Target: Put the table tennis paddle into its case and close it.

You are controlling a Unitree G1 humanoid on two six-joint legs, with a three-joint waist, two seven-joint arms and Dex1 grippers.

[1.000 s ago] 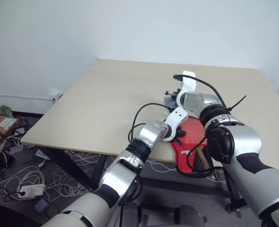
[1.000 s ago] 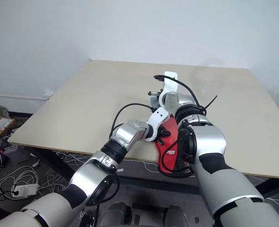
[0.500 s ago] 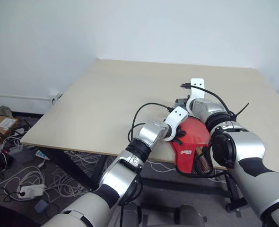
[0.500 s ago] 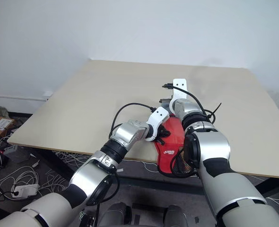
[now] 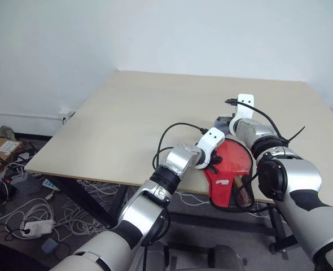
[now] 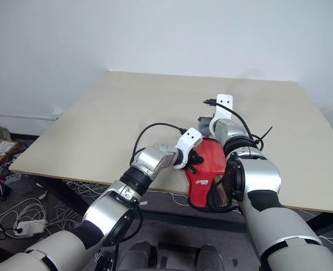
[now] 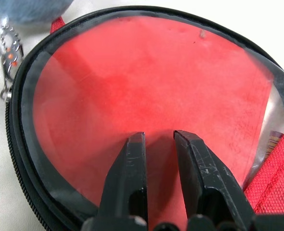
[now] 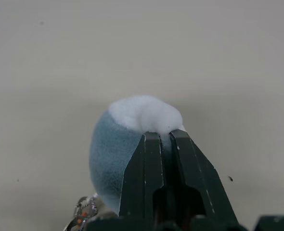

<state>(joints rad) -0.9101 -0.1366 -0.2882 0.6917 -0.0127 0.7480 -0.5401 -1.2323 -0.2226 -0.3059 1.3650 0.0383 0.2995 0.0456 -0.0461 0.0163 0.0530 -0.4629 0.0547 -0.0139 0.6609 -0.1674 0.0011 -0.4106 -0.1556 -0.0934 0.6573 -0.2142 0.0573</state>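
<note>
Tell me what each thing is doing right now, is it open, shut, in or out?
case: lying flat on the table, paddle inside; cannot tell if the zip is fully shut.
table tennis paddle: inside the case, red face under the clear panel.
left gripper: slightly open, tips on the clear panel.
right gripper: shut on the fluffy ball.
fluffy ball: pinched at its edge.

Silver-grey arms, black joint rings, white wrist brackets, looped black cables; each hand two black fingers (image 7: 132, 178).
</note>
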